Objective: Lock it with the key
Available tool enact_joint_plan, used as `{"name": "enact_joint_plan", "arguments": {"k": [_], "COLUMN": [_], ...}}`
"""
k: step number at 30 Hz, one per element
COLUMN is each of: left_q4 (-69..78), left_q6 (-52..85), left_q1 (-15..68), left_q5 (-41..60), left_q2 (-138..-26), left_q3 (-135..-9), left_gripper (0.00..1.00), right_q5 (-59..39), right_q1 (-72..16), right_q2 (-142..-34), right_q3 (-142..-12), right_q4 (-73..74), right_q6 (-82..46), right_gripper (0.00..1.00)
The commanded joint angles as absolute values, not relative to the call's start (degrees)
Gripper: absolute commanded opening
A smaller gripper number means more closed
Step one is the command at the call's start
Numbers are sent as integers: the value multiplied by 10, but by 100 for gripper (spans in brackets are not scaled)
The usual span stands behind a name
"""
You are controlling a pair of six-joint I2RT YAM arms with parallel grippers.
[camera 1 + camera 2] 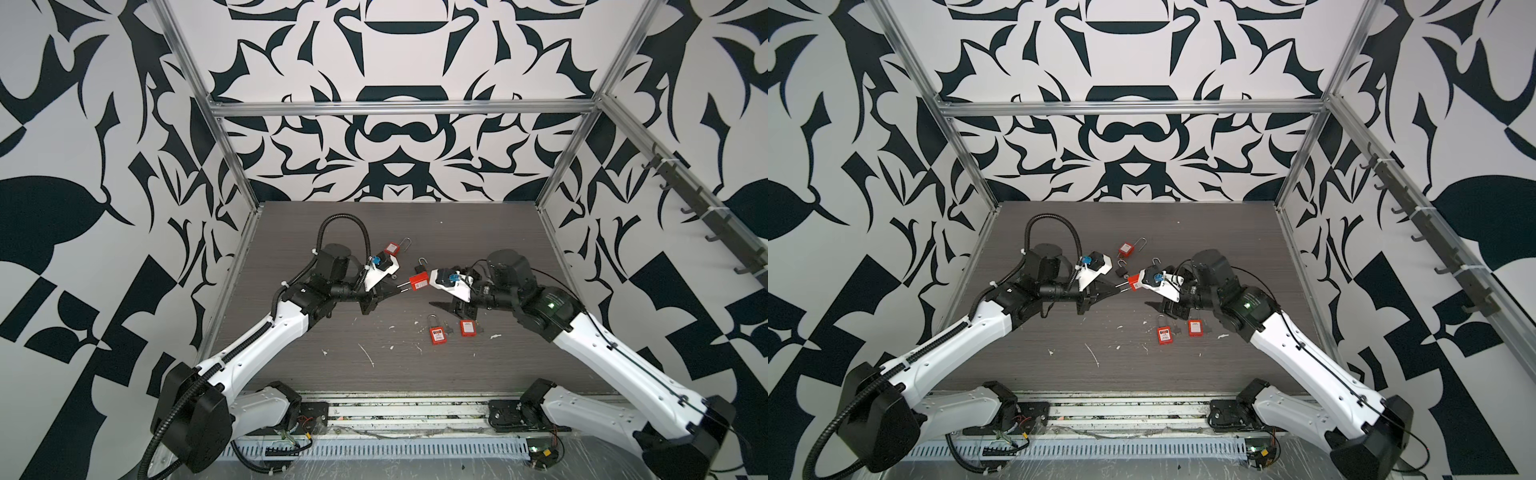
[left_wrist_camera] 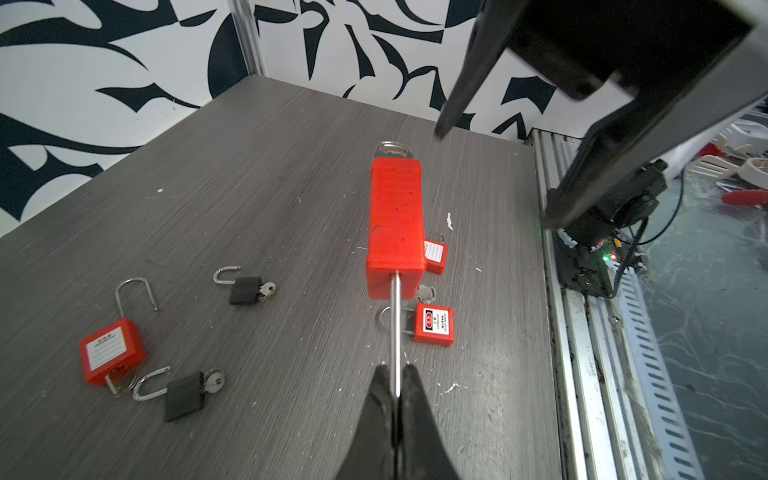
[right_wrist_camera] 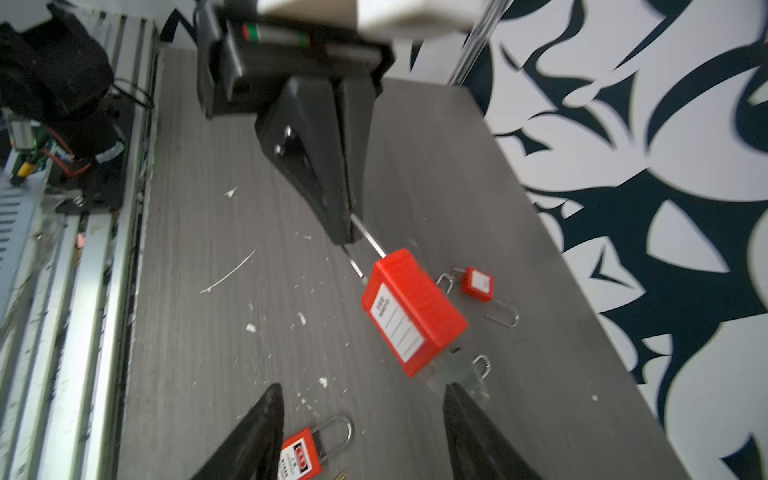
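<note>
Pinches shackle of red padlock between left gripper fingers, clear of the table, mid-scene. Runs long axis roughly level, gripper to gripper: shackle pointing left, key end pointing right. Draws right gripper fingers together, one fingertip just beside key.

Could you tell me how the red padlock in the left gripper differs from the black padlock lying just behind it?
The red padlock is held clear of the table, its shackle pinched by the fingers of the left gripper; the black padlock lies flat, untouched. The red padlock's body looks bigger than the black padlock's. The red padlock carries a white label; the black padlock shows none. Both have a key in the base.
</note>
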State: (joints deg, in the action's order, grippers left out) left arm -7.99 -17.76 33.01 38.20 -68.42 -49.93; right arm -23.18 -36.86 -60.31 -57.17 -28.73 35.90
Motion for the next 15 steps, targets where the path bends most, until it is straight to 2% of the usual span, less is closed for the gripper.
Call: {"name": "enact_joint_plan", "arguments": {"k": [1, 9, 15], "left_q4": [-109, -145, -155], "left_q6": [-201, -227, -238], "left_q1": [330, 338, 346], "left_q5": [425, 422, 396], "left_q2": [-686, -690, -695], "left_q3": [-522, -530, -534], "left_gripper": [0, 0, 0], "right_q5": [-235, -221, -257], "right_q1": [-367, -368, -368], "right_q2": [-619, -619, -621], "right_q3": [-603, -603, -646], "right_q4": [-341, -299, -372], "right_q6": [416, 442, 445], "right_gripper": [61, 60, 58]}}
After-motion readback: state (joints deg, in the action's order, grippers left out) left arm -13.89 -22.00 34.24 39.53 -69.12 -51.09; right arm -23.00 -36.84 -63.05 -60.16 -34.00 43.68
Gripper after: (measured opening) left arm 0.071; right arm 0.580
